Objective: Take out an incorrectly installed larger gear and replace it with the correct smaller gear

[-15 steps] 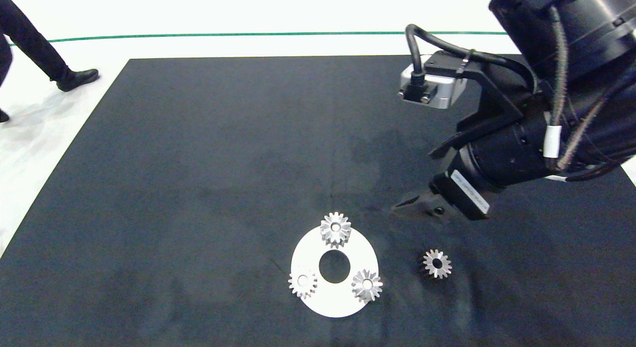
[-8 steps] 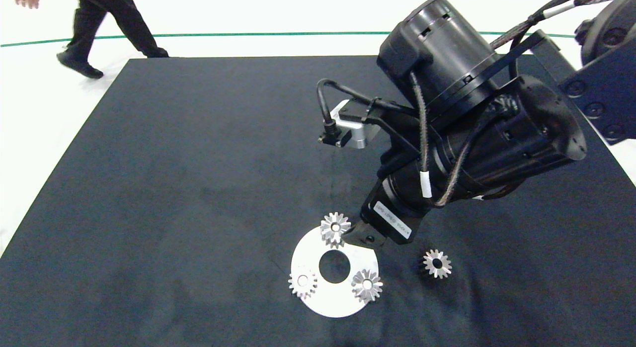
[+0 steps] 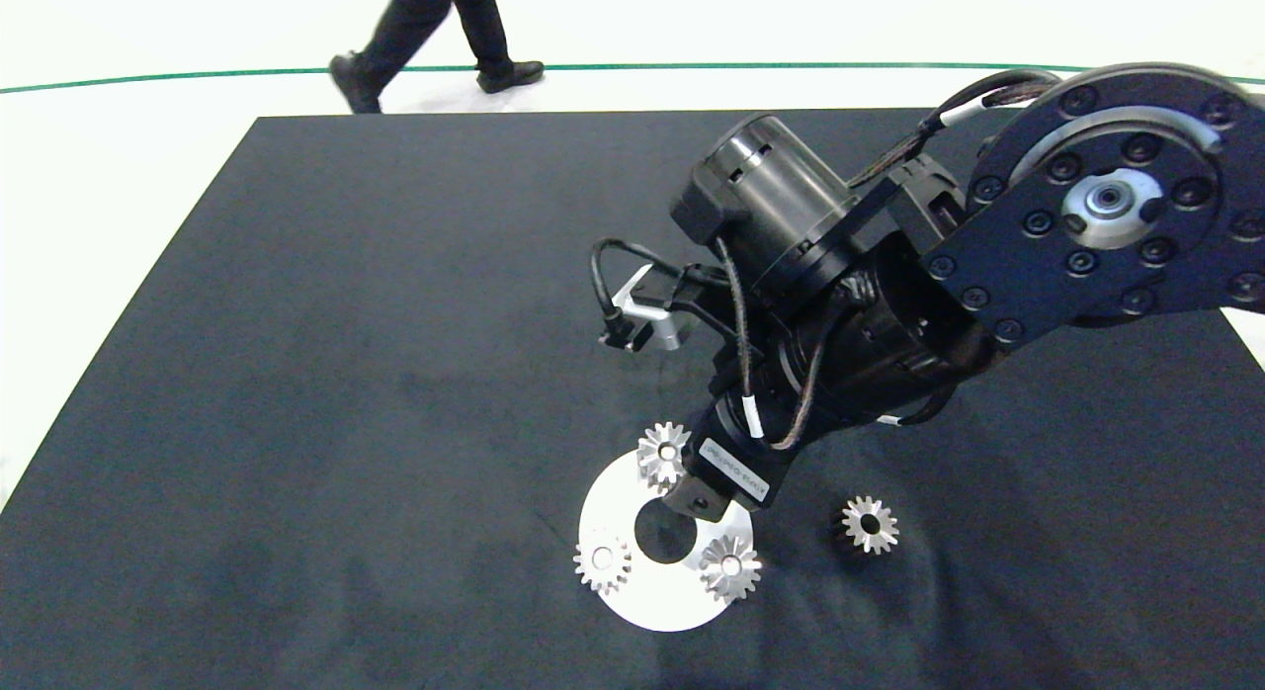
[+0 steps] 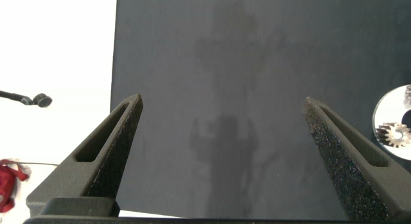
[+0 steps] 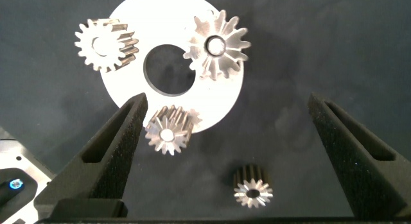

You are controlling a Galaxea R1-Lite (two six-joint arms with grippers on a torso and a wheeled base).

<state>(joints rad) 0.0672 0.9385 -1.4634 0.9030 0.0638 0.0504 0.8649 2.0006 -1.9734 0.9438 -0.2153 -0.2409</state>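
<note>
The right claw, its rough grey fingers spread wide and empty, hangs over the flat white disc. In the head view the larger gear, silver with pointed teeth, sits at 12 o'clock from the disc's round hole. Two more silver gears sit at 8 and 4 o'clock. The smaller gear, seemingly chunkier-toothed, lies on the dark mat at 3 o'clock. The arm hides the disc's 2 o'clock rim. The left claw gapes over bare mat.
</note>
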